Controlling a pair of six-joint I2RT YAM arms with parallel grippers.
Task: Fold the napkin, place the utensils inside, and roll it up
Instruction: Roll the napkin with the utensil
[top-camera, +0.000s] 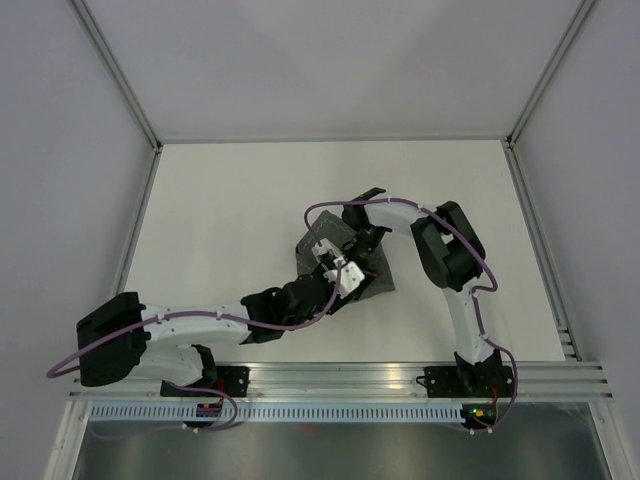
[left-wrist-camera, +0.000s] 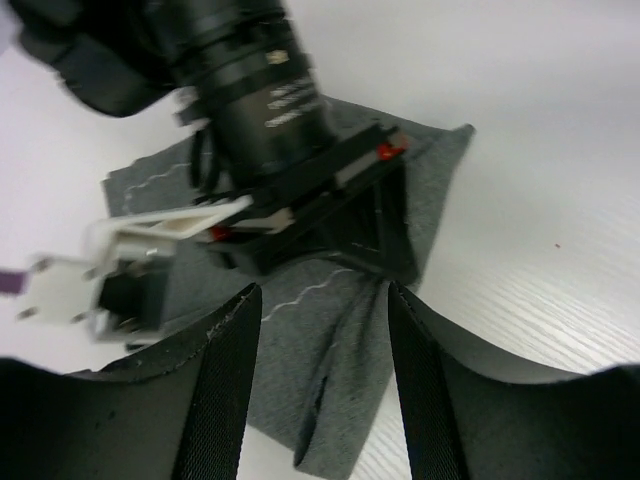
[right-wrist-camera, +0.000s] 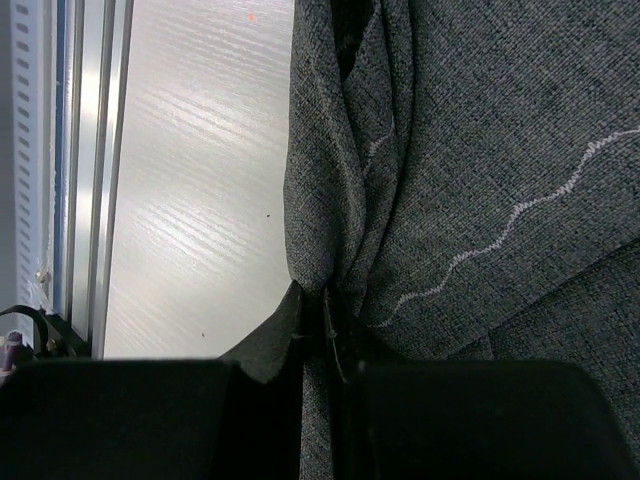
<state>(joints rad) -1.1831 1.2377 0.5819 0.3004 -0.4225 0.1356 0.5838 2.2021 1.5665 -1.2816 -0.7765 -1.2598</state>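
The dark grey napkin lies bunched in the middle of the table, with a wavy pale stitched line near its edge. My right gripper is shut on a gathered fold of the napkin. In the left wrist view that right gripper pinches the cloth just beyond my own fingers. My left gripper is open, and a raised ridge of napkin lies well below its fingers. In the top view the left gripper sits close beside the right gripper over the cloth. The utensils are out of view.
The white table is bounded by an aluminium frame rail along the near edge and by grey walls on the other sides. The right arm arches over the napkin's right side, and purple cables loop off both arms.
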